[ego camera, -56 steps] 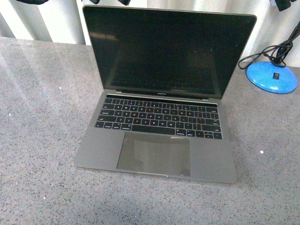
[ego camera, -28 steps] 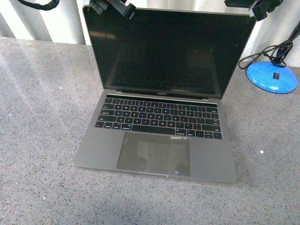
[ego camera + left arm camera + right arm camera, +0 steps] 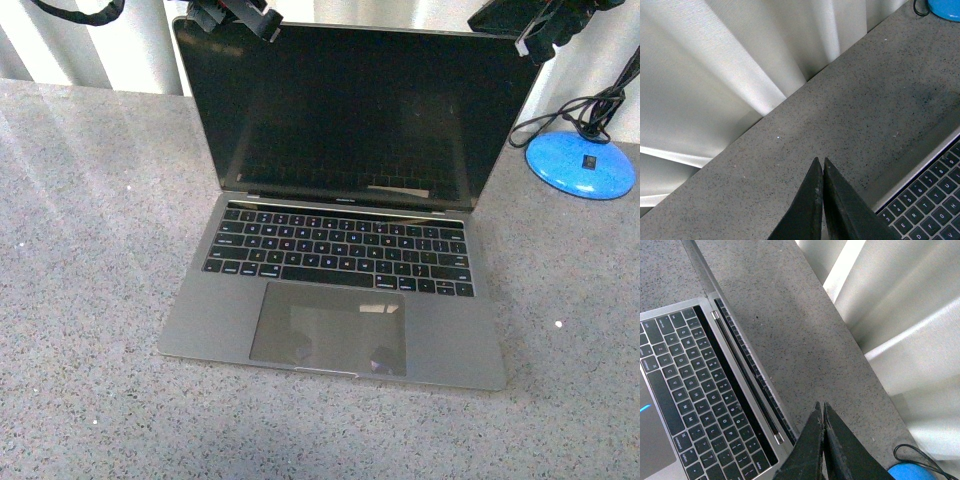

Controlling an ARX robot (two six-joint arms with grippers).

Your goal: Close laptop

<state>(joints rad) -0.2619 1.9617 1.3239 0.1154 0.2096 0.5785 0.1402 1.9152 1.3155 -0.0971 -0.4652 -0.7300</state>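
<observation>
The space-grey laptop [image 3: 340, 250] stands open on the grey table [image 3: 90, 300], its dark screen facing me and its black keys and trackpad showing. My left gripper [image 3: 262, 24] is shut, with nothing held, at the lid's top left corner. My right gripper [image 3: 528, 40] is shut at the top right corner. Whether either one touches the lid cannot be told. In the left wrist view the shut fingertips [image 3: 816, 170] hang over the table behind the keyboard [image 3: 925, 200]. In the right wrist view the shut gripper [image 3: 821, 406] sits above the hinge end of the laptop [image 3: 690, 380].
A blue round lamp base [image 3: 580, 165] with a black cable [image 3: 565, 115] stands right of the screen, close to my right gripper. A white curtain [image 3: 120, 50] hangs along the table's far edge. Bare table lies left of the laptop and in front of it.
Both grippers have come down into view at the lid's top corners. The lid has tipped slightly forward, and the keyboard's reflection in the screen has grown.
</observation>
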